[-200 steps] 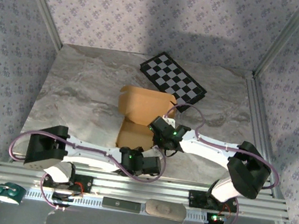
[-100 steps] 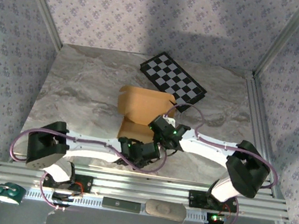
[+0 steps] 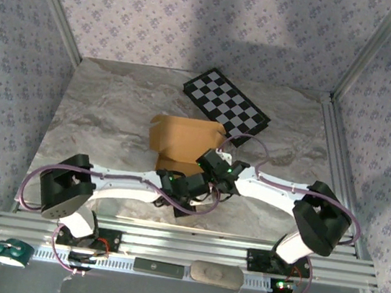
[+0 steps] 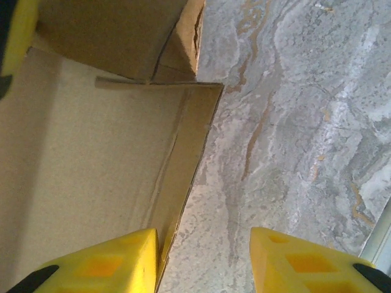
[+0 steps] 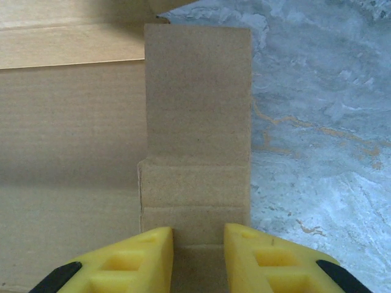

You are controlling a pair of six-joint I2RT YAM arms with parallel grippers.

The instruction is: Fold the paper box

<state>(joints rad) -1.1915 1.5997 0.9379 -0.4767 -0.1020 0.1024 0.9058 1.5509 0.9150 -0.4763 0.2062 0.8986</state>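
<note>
The paper box [image 3: 182, 136] lies in the middle of the surface [image 3: 105, 112], near the checkered board [image 3: 225, 103], and it is only half formed. Our right tool [image 5: 198, 256] is part open over a narrow flap [image 5: 197, 122] of the box, we think to steady it and to bend this flap at its crease. Our left tool [image 4: 204, 259] stands open just beside a side wall [image 4: 189, 159] and holds nothing, probably ready to push that wall upright.

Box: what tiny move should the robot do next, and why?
Probably close the left gripper on the box's side wall. The wall's edge runs between the open jaws, not yet pinched, while the right gripper sits at the narrow flap. A grip would likely steady the wall for folding.
</note>
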